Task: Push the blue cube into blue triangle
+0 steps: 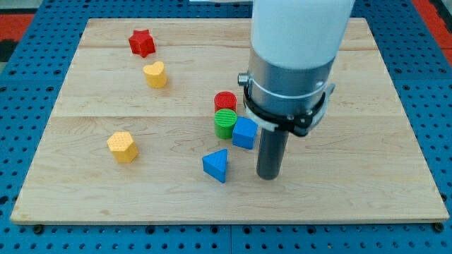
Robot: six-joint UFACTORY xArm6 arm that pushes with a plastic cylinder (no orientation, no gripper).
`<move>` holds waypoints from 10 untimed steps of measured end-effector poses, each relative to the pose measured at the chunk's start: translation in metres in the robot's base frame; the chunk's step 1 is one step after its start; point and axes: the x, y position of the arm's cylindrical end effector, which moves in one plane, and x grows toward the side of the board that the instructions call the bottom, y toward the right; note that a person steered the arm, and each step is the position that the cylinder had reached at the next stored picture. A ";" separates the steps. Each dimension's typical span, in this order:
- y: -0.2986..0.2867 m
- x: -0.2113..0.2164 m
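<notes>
The blue cube (244, 132) sits near the board's middle, touching the green cylinder (225, 123) on its left. The blue triangle (216, 165) lies a little below and left of the cube, a small gap apart. My tip (268, 176) rests on the board to the right of the triangle and just below right of the cube, close to the cube's right side without clearly touching it. The arm's white and grey body (293, 56) rises above and hides the board behind it.
A red cylinder (225, 101) stands right behind the green one. A red star (141, 43) and a yellow heart (155, 73) lie at the upper left. A yellow hexagon (122, 147) lies at the left. The wooden board (353, 183) rests on a blue pegboard.
</notes>
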 end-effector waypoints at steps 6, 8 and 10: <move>-0.031 -0.045; 0.002 0.009; -0.061 0.074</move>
